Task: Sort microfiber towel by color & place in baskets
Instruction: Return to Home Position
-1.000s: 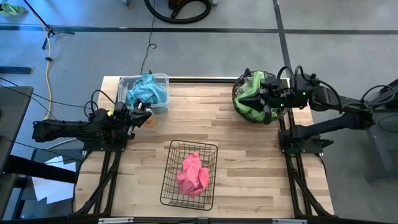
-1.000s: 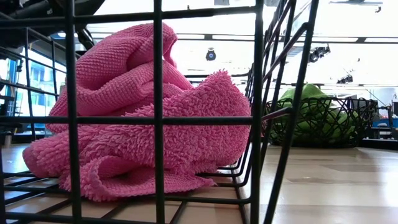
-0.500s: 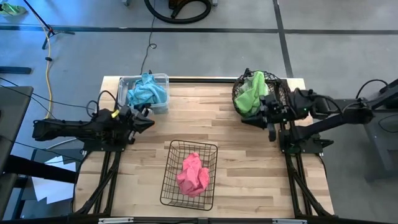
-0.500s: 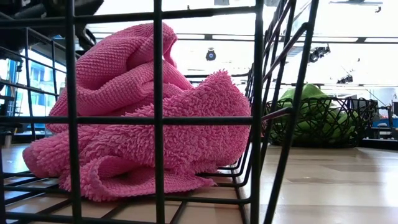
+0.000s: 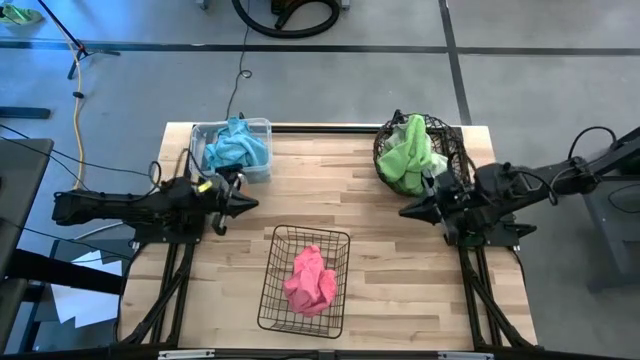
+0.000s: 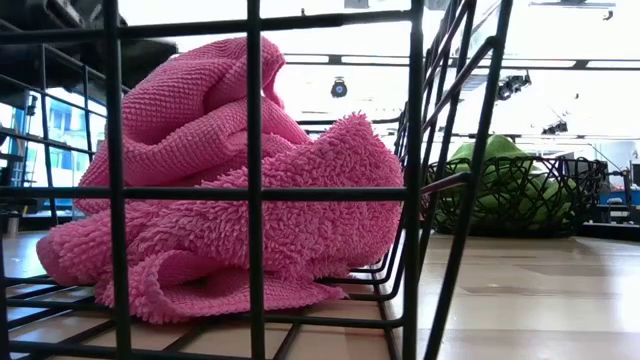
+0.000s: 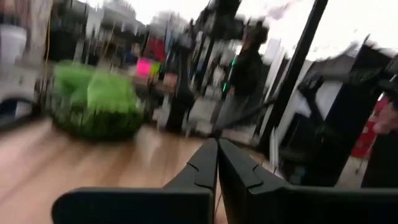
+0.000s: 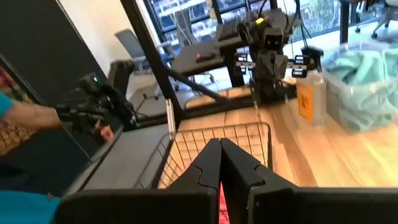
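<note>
— Why are both arms carrying nothing?
— Every cloth in view is already sorted: the blue towels [image 5: 236,146] in the clear bin [image 5: 197,130], the green towels [image 5: 408,152] in the round basket [image 5: 455,145], the pink towel [image 5: 309,280] in the black wire basket [image 5: 335,250] (one colour each, none mixed).
— And the grippers?
— The left gripper [image 5: 248,204] sits beside the bin and the right gripper [image 5: 405,212] by the round basket, each with fingers pressed together on nothing, which suits parking rather than picking
</note>
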`<act>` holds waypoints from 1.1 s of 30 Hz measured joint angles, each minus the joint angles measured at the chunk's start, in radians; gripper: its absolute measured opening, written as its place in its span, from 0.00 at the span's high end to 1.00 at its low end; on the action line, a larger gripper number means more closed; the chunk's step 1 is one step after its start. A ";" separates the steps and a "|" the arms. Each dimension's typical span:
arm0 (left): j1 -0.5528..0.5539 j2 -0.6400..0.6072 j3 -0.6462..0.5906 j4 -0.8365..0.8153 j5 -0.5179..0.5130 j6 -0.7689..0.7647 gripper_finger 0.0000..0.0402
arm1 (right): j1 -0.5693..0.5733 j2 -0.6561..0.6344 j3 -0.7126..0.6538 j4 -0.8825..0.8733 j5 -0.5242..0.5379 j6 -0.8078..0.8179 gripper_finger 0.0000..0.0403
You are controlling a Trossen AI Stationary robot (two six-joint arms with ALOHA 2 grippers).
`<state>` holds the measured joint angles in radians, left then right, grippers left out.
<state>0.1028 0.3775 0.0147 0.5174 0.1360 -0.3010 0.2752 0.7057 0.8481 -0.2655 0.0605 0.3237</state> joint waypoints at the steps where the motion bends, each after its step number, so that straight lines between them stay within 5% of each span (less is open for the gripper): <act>1: 0.000 0.000 0.000 -0.039 0.000 -0.001 1.00 | 0.001 -0.004 -0.013 -0.005 0.000 -0.001 1.00; 8: 0.000 0.004 0.000 -0.134 -0.001 -0.120 1.00 | 0.001 -0.064 -0.123 0.149 -0.026 -0.079 1.00; 33: 0.000 0.004 0.000 -0.155 0.000 -0.089 1.00 | 0.000 -0.571 -0.657 0.485 -0.083 -0.231 1.00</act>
<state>0.1028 0.3813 0.0147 0.3626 0.1356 -0.3904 0.2756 0.1346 0.1912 0.2199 -0.0228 0.0923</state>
